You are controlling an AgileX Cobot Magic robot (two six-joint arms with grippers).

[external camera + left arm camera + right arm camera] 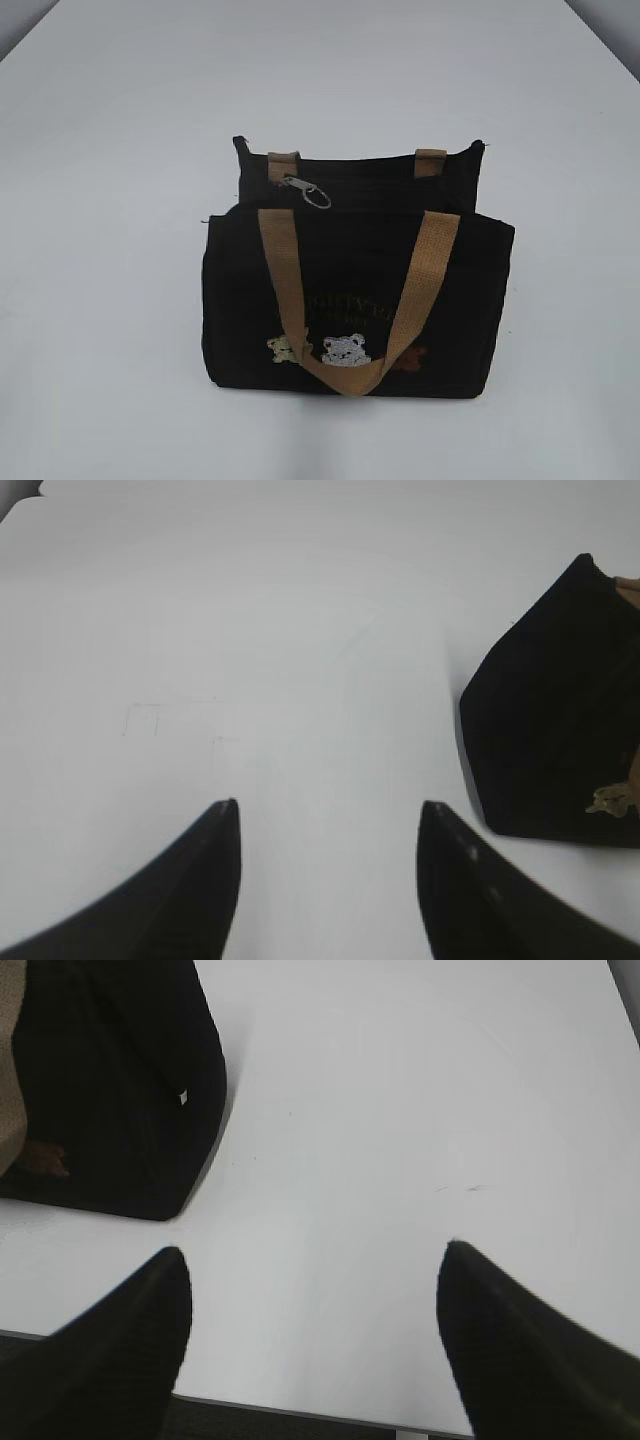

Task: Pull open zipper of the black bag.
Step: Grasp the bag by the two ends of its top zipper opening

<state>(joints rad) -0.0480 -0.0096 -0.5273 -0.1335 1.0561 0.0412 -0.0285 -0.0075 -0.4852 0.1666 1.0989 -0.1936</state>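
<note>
Zipper [375, 181] of black teeth runs left to right along the top edge of the small black fabric bag [355, 290], its long axis crossing the exterior view from one end of the bag to the other. Its small silver metal pull [306, 190] sits near the left end of the line, just beside the left tan webbing loop [283, 164], and lies tilted down to the right, ending in an oval ring. The zip line looks closed along its visible length, and nothing inside the bag can be seen.

The bag stands upright near the middle of the plain white table [110, 250], front face toward the exterior camera. A tan webbing handle [345, 300] hangs down over that front in a U shape. Faint gold lettering [355, 305] arcs across the fabric but is too dim and partly covered to read. Below it sit three small embroidered bears: a cream one [285, 349], a grey-white one [344, 350] and a brown one [412, 357].

The left gripper [328, 820] shows open jaws over bare table, with the bag's corner off to its right and apart from it. The right gripper [312, 1260] has its jaws spread wide, empty, near the table's edge, with the bag's other end at upper left.
</note>
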